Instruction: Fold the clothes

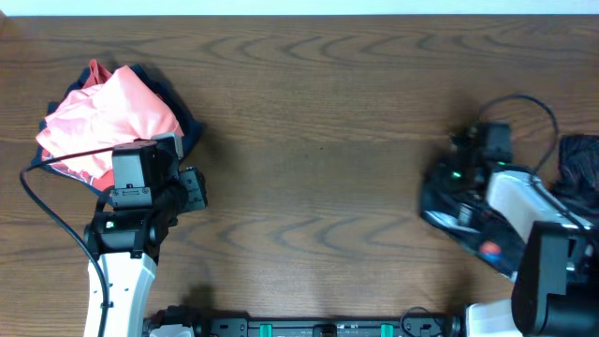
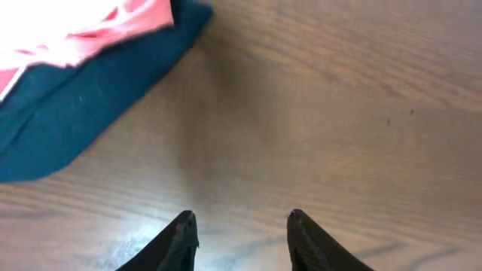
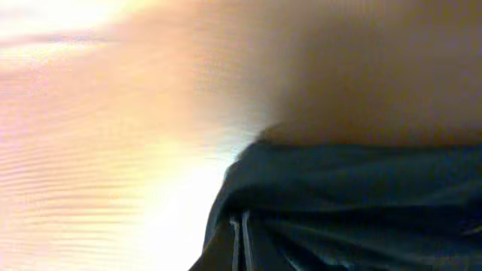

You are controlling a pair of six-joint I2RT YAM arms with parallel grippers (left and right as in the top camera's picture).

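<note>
Right wrist, right fingers [image 3: 224, 252] gripping black jersey [image 3: 361, 196]

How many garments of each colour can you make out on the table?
salmon-pink garment: 1
navy garment: 1
black jersey: 1
Total: 3
Not counted: the dark cloth at the right edge, which may be more of the jersey.
</note>
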